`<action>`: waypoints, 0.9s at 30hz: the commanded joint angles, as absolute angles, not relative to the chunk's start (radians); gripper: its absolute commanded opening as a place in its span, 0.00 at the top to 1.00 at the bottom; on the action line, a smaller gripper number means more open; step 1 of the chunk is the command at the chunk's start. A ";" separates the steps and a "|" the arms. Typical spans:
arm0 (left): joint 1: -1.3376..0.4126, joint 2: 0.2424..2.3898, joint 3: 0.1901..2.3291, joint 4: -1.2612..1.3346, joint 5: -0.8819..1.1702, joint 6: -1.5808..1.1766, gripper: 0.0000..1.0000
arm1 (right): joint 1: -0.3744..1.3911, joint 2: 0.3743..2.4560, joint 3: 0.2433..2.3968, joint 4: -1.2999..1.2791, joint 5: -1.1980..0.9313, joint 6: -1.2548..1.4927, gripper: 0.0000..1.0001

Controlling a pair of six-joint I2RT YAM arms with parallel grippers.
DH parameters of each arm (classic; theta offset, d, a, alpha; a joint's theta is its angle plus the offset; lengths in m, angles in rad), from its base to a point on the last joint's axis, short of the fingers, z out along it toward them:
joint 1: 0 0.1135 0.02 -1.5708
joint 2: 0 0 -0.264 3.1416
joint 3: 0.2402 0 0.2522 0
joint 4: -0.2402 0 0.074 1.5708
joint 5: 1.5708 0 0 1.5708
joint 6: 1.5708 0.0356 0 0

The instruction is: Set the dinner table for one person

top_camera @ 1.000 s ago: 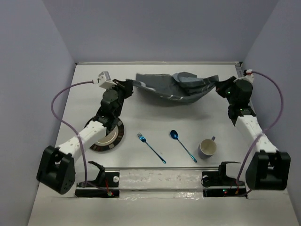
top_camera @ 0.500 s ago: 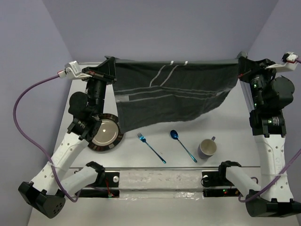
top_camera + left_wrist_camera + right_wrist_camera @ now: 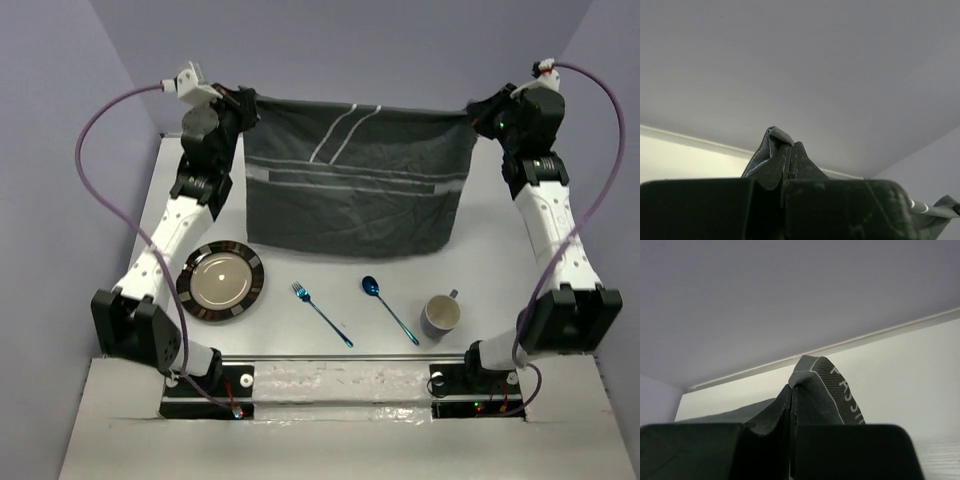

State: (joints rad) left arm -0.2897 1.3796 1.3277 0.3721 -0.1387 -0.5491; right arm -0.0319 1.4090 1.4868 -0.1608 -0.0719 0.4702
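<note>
A grey cloth placemat point(image 3: 355, 180) with pale stripes hangs spread out above the far half of the white dinner table point(image 3: 320, 275). My left gripper point(image 3: 243, 102) is shut on its upper left corner point(image 3: 777, 136). My right gripper point(image 3: 474, 116) is shut on its upper right corner point(image 3: 822, 371). The cloth's lower edge hangs in the air above the table top. A plate point(image 3: 221, 281) with a dark rim lies front left. A blue fork point(image 3: 321, 313) and a blue spoon point(image 3: 389, 308) lie front centre. A mug point(image 3: 440, 314) stands front right.
Grey walls close in the table at the back and both sides. The arm bases and a metal rail point(image 3: 340, 380) run along the near edge. Purple cables point(image 3: 110, 190) loop off both arms.
Both arms have raised the placemat from a crumpled heap at the back and stretched it taut between them. Since half a second ago the cloth hangs squarer and both grippers sit a little inward.
</note>
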 commanded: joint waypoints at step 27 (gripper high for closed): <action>-0.112 1.437 0.428 0.943 0.097 -0.841 1.00 | -0.048 1.554 0.736 0.242 -0.258 0.601 1.00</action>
State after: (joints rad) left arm -0.1284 1.4582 0.4702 0.7006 0.0998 -0.8181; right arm -0.0319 1.5867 0.7490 0.1276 -0.2550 0.5755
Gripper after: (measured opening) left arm 0.014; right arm 0.011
